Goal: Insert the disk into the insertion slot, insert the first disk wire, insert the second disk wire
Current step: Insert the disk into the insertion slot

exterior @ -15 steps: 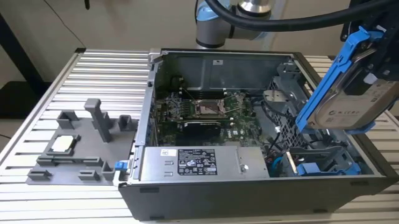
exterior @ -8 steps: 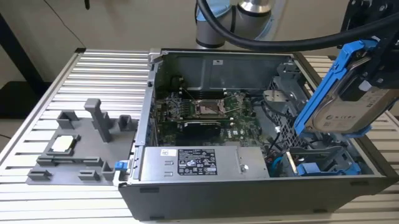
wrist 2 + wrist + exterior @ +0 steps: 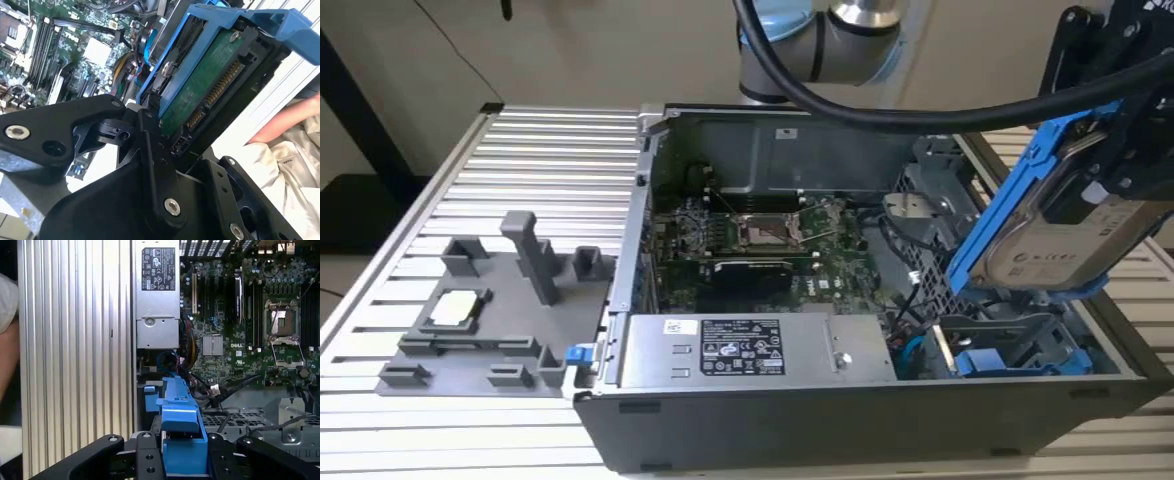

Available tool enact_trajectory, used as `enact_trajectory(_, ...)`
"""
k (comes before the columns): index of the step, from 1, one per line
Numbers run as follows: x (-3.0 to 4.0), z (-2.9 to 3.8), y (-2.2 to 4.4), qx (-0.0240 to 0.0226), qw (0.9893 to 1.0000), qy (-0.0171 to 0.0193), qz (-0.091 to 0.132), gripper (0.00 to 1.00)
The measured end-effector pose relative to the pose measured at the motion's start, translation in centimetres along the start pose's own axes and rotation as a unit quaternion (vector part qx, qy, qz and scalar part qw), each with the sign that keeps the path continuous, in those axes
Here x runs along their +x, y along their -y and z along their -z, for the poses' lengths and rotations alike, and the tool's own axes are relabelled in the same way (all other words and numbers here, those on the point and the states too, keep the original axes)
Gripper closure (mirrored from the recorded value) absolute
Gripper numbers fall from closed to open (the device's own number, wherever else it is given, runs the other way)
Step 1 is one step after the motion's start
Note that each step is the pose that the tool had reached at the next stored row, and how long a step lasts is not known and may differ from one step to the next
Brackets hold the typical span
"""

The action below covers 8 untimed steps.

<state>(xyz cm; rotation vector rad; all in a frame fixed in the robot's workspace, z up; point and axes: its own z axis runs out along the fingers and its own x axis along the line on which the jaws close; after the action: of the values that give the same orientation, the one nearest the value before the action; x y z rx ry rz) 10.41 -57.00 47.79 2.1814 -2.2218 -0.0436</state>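
Disk (image 3: 1061, 235) was clamped, tilted, between gripper (image 3: 182, 455) jaws; clean insertion likely needed frame squared w/ insertion slot (image 3: 987, 335) beneath them.

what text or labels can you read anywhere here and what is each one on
Nothing reads clearly enough to quote.
Black-and-white label on the grey metal power supply box: too small.
White sticker beside it: too small.
Pale label on the silver-grey disk in its blue plastic frame, held by the gripper: blurred.
White print on the green motherboard: too small.
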Motion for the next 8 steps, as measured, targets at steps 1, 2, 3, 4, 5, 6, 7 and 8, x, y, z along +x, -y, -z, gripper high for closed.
enact_trajectory(1,0.0,-0.1,0.0,0.0,1.0,0.0001,0.0,0.67)
enact_trajectory(2,0.0,-0.2,0.02,0.0,1.0,0.0001,0.0,0.67)
enact_trajectory(3,0.0,-0.3,0.05,0.0,1.0,0.0002,0.0,0.67)
enact_trajectory(4,0.0,-0.39,0.1,0.0,1.0,0.0001,0.0,0.67)
enact_trajectory(5,0.0,-0.49,0.14,0.0,1.0,0.0001,0.0,0.67)
enact_trajectory(6,0.0,-0.58,0.18,0.0,1.0,0.0002,0.0,0.67)
enact_trajectory(7,0.0,-0.67,0.22,0.0,1.0,0.0001,0.0,0.67)
enact_trajectory(8,-0.01,-0.76,0.26,0.0,1.0,0.0001,0.0,0.67)
